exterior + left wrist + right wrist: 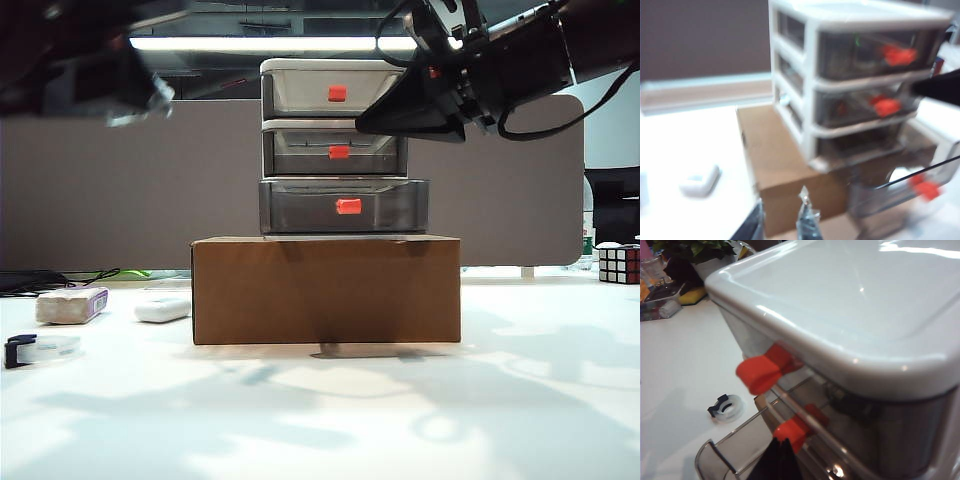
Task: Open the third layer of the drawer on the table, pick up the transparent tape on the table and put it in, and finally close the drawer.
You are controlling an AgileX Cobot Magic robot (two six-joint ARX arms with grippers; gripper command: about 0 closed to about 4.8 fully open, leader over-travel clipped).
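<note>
Transparent tape (40, 349): lies flat on the worktop (520, 400) at the lower left of the exterior frame, black cutter end toward the frame edge, well apart from the drawer unit; also visible in the right wrist view (727, 409).
Third layer (344, 206): lowest grey tray, pulled forward past the two above it, so the opening step looks done; its red tab (348, 206) faces the camera.
Drawer (335, 150): stands on a cardboard box (326, 290), so the open tray sits high above the worktop.
Step in hand: by my judgement, fetching the tape.
Left end effector (782, 220): at the bottom of the blurred left wrist view, over the box's near side; fingers (807, 217) stand slightly apart with nothing between them.
Right end effector (774, 457): dark tip just below the middle tab; fingers together with nothing between them.
How to do it well: come straight down, span the clear ring rather than the cutter, and lift high enough to clear the tray's front wall.
Nearby: white block (71, 305) and white bar (162, 309) sit close; avoid them.
</note>
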